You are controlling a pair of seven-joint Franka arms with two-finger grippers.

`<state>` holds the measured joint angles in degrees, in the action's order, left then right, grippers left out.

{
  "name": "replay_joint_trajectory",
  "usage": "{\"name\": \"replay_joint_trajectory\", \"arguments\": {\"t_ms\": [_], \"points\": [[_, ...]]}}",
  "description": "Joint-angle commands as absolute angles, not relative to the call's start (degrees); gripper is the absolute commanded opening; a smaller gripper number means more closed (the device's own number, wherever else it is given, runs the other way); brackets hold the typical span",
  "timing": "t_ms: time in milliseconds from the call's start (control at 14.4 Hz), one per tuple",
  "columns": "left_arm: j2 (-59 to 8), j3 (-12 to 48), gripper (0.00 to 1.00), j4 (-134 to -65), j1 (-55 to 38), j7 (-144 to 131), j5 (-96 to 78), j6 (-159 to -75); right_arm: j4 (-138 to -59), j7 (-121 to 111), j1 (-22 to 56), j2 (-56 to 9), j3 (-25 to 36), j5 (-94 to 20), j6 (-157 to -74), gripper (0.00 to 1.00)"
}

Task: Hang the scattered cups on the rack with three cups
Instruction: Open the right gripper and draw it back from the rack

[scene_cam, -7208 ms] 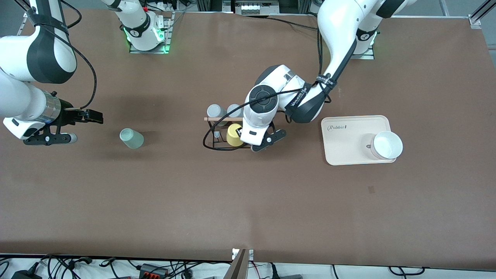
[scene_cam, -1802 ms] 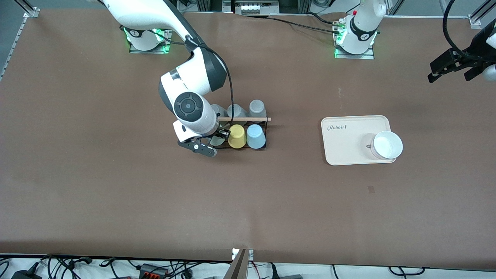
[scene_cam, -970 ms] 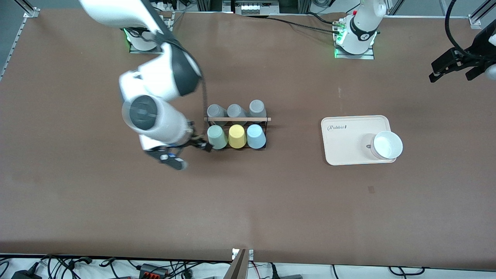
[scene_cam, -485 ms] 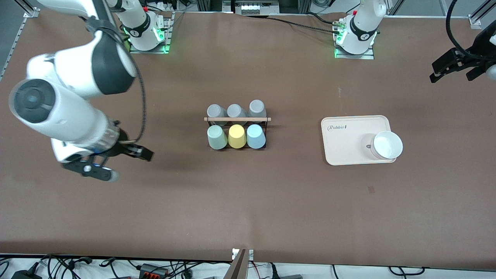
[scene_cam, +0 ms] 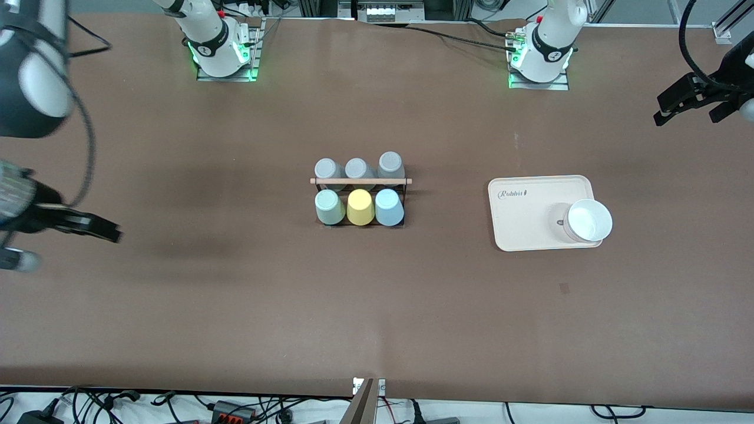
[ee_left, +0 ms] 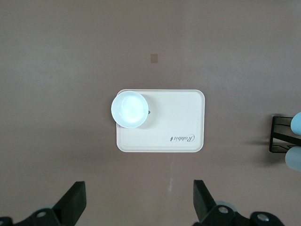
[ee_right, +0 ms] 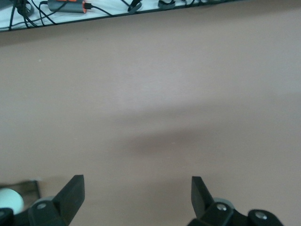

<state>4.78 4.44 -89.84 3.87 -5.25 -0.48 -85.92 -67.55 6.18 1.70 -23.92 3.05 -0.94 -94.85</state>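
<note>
The black wire rack (scene_cam: 360,182) with its wooden rod stands mid-table. Six cups sit upside down on its pegs: three grey ones (scene_cam: 357,168) in the row nearer the bases, and the mint green cup (scene_cam: 329,206), a yellow cup (scene_cam: 360,206) and the light blue cup (scene_cam: 389,206) in the row nearer the front camera. My right gripper (scene_cam: 73,250) is open and empty over bare table at the right arm's end (ee_right: 138,197). My left gripper (scene_cam: 683,116) is open and empty, held high at the left arm's end (ee_left: 138,202). The left wrist view shows the rack's end (ee_left: 281,140) and the light blue cup (ee_left: 297,123).
A cream tray (scene_cam: 530,206) with a white bowl (scene_cam: 589,220) on it lies between the rack and the left arm's end; both also show in the left wrist view, tray (ee_left: 178,117) and bowl (ee_left: 129,109). Cables run along the table's front edge (ee_right: 70,7).
My right gripper has let go of the mint green cup on the rack and swung away toward the right arm's end of the table. The left arm has moved up and away from the rack.
</note>
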Motion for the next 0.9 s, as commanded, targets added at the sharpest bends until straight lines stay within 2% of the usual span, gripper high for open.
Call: {"name": "replay_joint_trajectory", "arguments": {"t_ms": [0,347,693,832], "points": [[4.31,4.39,1.0,-88.68,3.96,-4.75,-0.18,-85.87,-73.21,-0.69,-0.7,-18.64,1.14,-0.18,-96.5,1.0],[4.22,4.39,1.0,-88.68,3.96,-4.75,-0.26,-85.87,-74.96,-1.14,-1.32,-16.44,1.49,0.0,-93.08,1.0],[3.96,4.39,1.0,-89.12,4.04,-4.75,-0.26,-85.87,-91.72,-3.6,-1.76,-5.91,1.67,0.96,-100.53,1.0],[3.78,4.39,1.0,-89.12,4.04,-4.75,-0.26,-85.69,-95.44,-3.43,-1.5,-3.09,1.58,0.97,-101.25,1.0]]}}
